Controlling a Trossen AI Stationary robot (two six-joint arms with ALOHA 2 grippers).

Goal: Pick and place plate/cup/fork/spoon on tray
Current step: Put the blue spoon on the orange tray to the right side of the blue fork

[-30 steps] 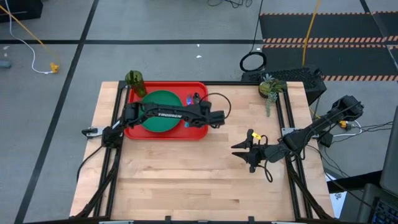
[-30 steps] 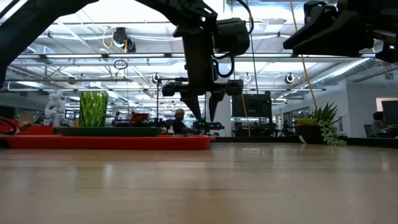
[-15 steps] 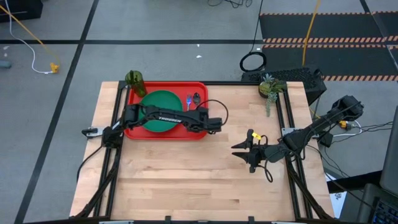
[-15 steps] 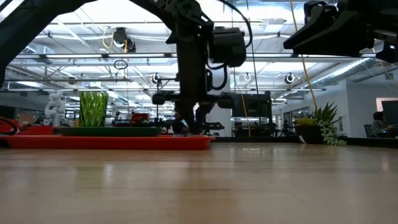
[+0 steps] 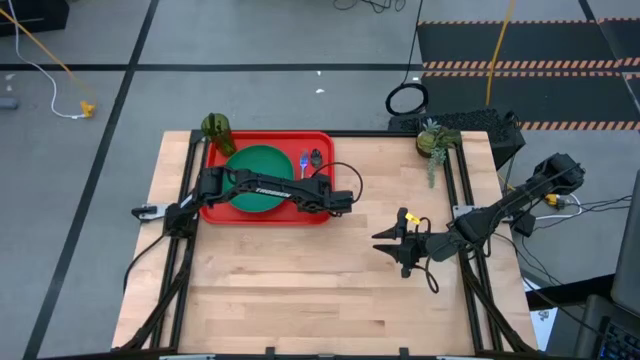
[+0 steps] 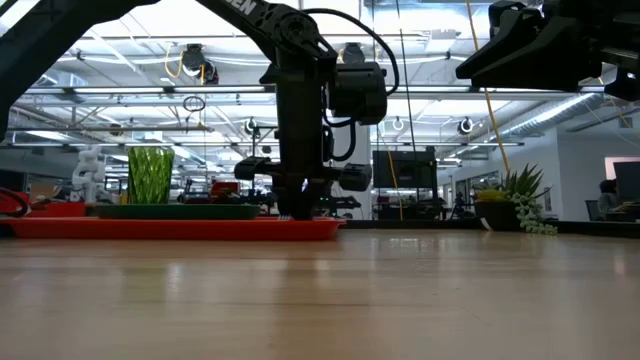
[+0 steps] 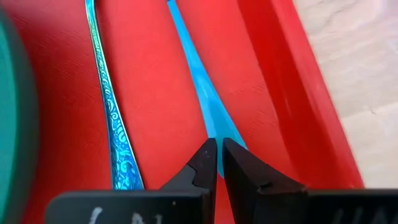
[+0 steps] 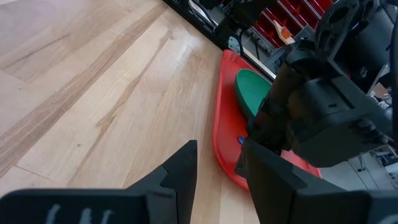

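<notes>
The red tray [image 5: 262, 219] lies at the table's far left. On it are the dark green plate [image 5: 260, 165], the fork [image 5: 303, 160] and the spoon [image 5: 315, 158], side by side right of the plate. The olive cup [image 5: 215, 128] stands at the tray's far left corner. My left gripper [image 5: 325, 195] is down on the tray near its near right corner, shut on the spoon's handle [image 7: 199, 81]. The fork's patterned handle [image 7: 106, 93] lies beside it. My right gripper [image 5: 400, 243] hangs open and empty above the table's right middle. My left gripper pinches the spoon's blue handle near its free, near end [image 7: 217, 134] between its two fingertips [image 7: 205, 158]. The fingers come from above, pointing down. The rest of the handle runs away from them toward the tray's far edge, low over the tray floor. The fingertips hide the very end.
A small potted plant [image 5: 432, 140] stands at the table's far right. The tray's raised right rim [image 7: 286, 81] runs close beside the spoon. Bare wood table [image 5: 300, 290] spreads over the near half. Black frame rails run along both sides.
My left gripper has come down from above the tray to the tray floor and has gone a little toward the table's left edge. The spoon and fork lie about where they were. My right arm has kept still.
</notes>
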